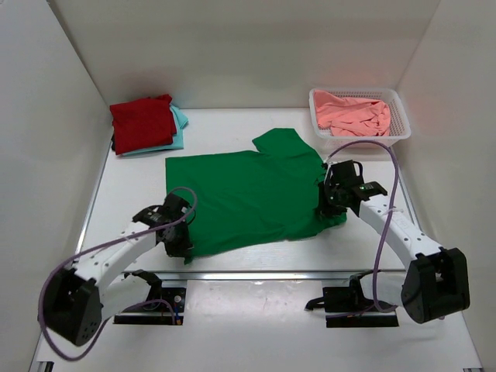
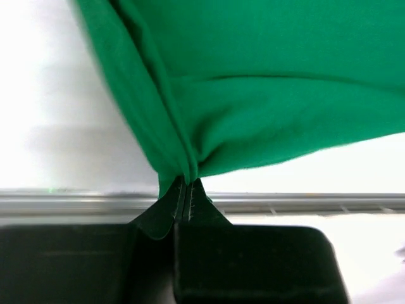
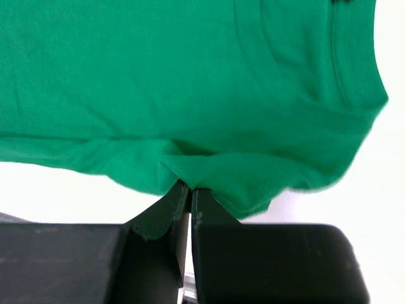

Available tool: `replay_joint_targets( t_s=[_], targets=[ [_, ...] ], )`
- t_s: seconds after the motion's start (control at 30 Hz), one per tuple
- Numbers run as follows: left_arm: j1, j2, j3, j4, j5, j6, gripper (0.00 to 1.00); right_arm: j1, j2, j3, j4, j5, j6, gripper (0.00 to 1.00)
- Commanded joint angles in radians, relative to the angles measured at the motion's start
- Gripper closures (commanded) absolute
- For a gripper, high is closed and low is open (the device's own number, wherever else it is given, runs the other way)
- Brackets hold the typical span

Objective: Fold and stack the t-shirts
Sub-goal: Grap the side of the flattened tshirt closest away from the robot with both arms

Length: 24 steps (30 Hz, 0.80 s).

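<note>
A bright green t-shirt (image 1: 248,194) lies spread on the white table, one sleeve sticking up at the back. My left gripper (image 1: 180,240) is shut on its near left corner; the left wrist view shows the cloth (image 2: 253,95) pinched at the fingertips (image 2: 185,183). My right gripper (image 1: 329,203) is shut on the shirt's near right edge, by the collar (image 3: 297,63) in the right wrist view, where the gripper (image 3: 190,189) pinches a fold. A folded dark red t-shirt (image 1: 142,122) lies on a pale turquoise one (image 1: 180,122) at the back left. A salmon pink t-shirt (image 1: 354,114) sits crumpled in the basket.
A white plastic mesh basket (image 1: 401,116) stands at the back right against the wall. White walls close in the table on the left, back and right. A metal rail (image 1: 263,274) runs along the table's near edge.
</note>
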Motion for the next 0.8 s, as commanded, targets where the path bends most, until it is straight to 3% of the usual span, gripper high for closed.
replay_joint_targets(
  t_s=[0.0, 0.13, 0.23, 0.43, 0.6, 0.77],
  targets=[
    [0.073, -0.149, 0.03, -0.113, 0.003, -0.004, 1.0, -0.005, -0.08, 0.003, -0.131, 0.015, 0.024, 1.0],
    [0.136, -0.232, 0.024, -0.185, 0.009, -0.025, 1.0, 0.036, -0.144, 0.024, -0.316, 0.059, 0.113, 1.0],
    [0.168, -0.274, -0.008, -0.185, 0.029, -0.043, 1.0, -0.014, -0.147, 0.048, -0.409, 0.001, 0.115, 1.0],
    [0.166, -0.3, 0.001, -0.172, 0.027, -0.068, 1.0, -0.011, -0.158, 0.086, -0.527, 0.007, 0.119, 1.0],
    [0.183, -0.32, 0.002, -0.175, 0.017, -0.094, 1.0, -0.069, -0.179, 0.101, -0.527, -0.037, 0.078, 1.0],
    [0.243, -0.337, 0.019, -0.141, 0.033, -0.115, 1.0, -0.095, -0.091, 0.202, -0.492, -0.04, 0.027, 1.0]
  ],
)
